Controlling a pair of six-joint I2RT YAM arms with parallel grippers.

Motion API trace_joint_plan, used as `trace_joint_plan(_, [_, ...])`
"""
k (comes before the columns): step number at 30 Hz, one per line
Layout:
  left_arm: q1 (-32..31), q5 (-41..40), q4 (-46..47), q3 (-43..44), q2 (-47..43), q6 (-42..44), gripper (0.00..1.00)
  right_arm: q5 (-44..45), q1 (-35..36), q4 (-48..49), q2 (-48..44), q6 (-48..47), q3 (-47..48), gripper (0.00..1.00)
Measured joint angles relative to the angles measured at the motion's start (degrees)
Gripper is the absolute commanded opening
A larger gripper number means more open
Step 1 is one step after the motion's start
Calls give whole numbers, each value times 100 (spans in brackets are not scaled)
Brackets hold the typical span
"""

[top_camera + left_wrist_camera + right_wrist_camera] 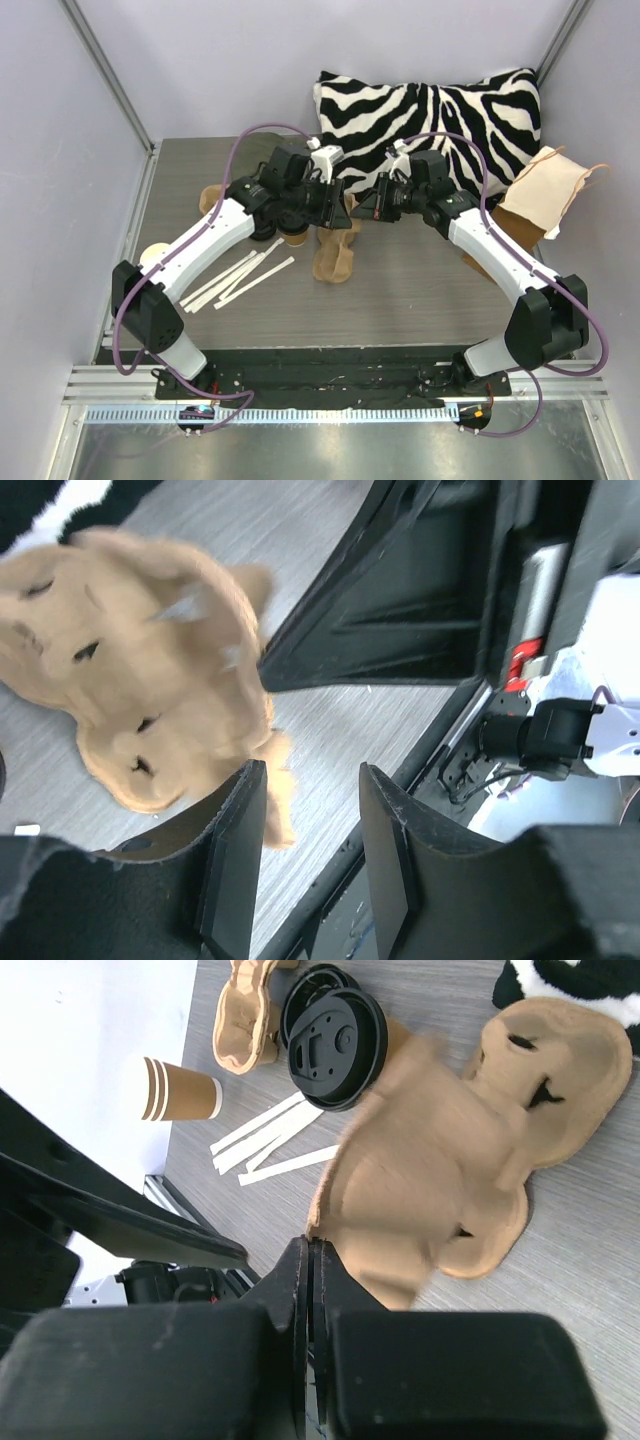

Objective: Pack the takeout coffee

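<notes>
Arms bent inward; left gripper (312, 780) parted, empty; right gripper (310, 1245) clamped, possibly nipping carrier (470, 1150) edge. Beyond: second carrier (245, 1015), one striped coffee cup (180, 1090).

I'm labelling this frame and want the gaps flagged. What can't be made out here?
- Top view: coffee cup, mostly behind the left arm.
- Right wrist view: the cup's inside, seen side-on only.
- Both wrist views: cup carrier motion-blurred; its holes unclear.
- Right wrist view: whether the shut right pincer pinches the carrier's edge; the contact spot is hidden behind it.
</notes>
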Motion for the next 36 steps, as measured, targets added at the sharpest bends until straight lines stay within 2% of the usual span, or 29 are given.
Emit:
trace_joint_plan(6, [26, -39, -4, 42, 0, 0, 46, -37, -2, 20, -20, -9, -160, 1])
trace_joint_plan(9, [94, 85, 39, -44, -22, -2, 54, -66, 0, -2, -66, -120, -181, 1])
trace_joint_plan(10, [151, 203, 55, -116, -48, -24, 59, -111, -2, -13, -90, -162, -181, 1])
trace_joint_plan(14, [841, 1019, 221, -498, -205, -280, 64, -404, -17, -33, -201, -315, -179, 1])
trace_joint_plan(16, [1458, 1281, 295, -758, -420, -358, 66, -595, -52, -44, -260, -393, -157, 1])
trace_joint_plan(18, [1602, 1266, 361, -916, -605, -361, 66, -654, -79, -76, -267, -415, -111, 1])
trace_joint_plan(23, [986, 833, 415, -1239, -1161, -282, 68, -715, -127, -79, -267, -387, -70, 1])
trace_joint_plan(28, [243, 535, 479, -1248, -1027, -116, 69, -726, -127, -79, -264, -304, -50, 1])
trace_joint_plan(33, [92, 267, 527, -1246, -481, -48, 68, -778, -127, -70, -264, -254, 31, 1])
trace_joint_plan(36, [94, 164, 549, -1248, -210, -50, 62, -833, -127, -72, -264, -214, 46, 1])
